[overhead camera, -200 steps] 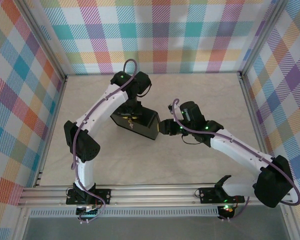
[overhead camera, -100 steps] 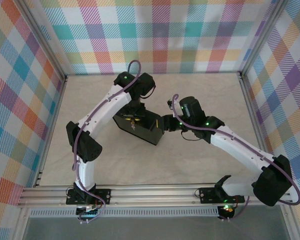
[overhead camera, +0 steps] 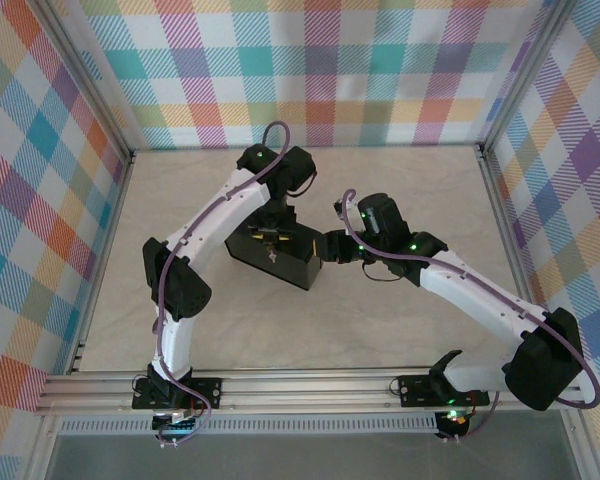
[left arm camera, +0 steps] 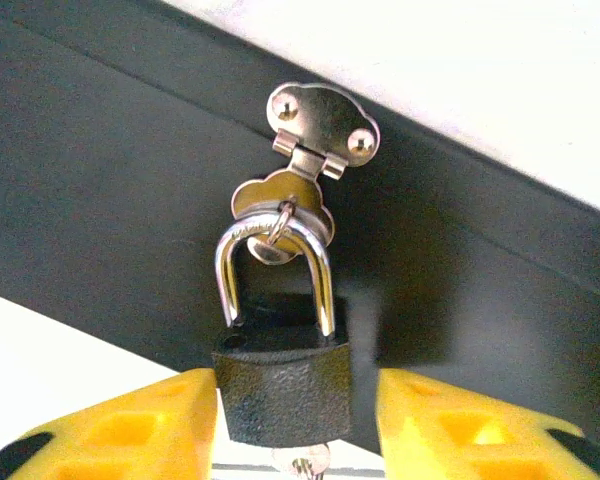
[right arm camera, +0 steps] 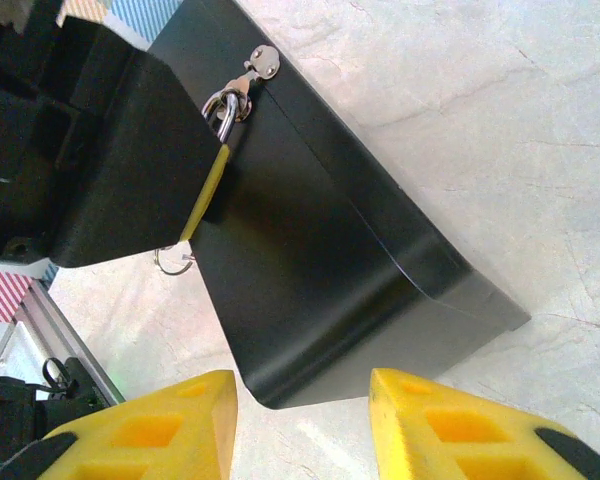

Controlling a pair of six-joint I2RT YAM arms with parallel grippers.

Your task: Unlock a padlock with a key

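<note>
Left arm arches over the black box (right arm camera: 310,240), the left gripper (left arm camera: 297,400) parted around the padlock (left arm camera: 280,395) on the hasp (left arm camera: 322,130), key (left arm camera: 302,463) beneath. Right gripper (right arm camera: 302,400), jaws apart, sits at the box's end, seemingly not touching; bare table (right arm camera: 500,150) lies beyond.

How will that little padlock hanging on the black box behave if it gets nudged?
The padlock would probably swing, not slide, since its shackle hangs loosely from the hasp. Its body looks metal, so likely stiff and heavy for its size.
</note>
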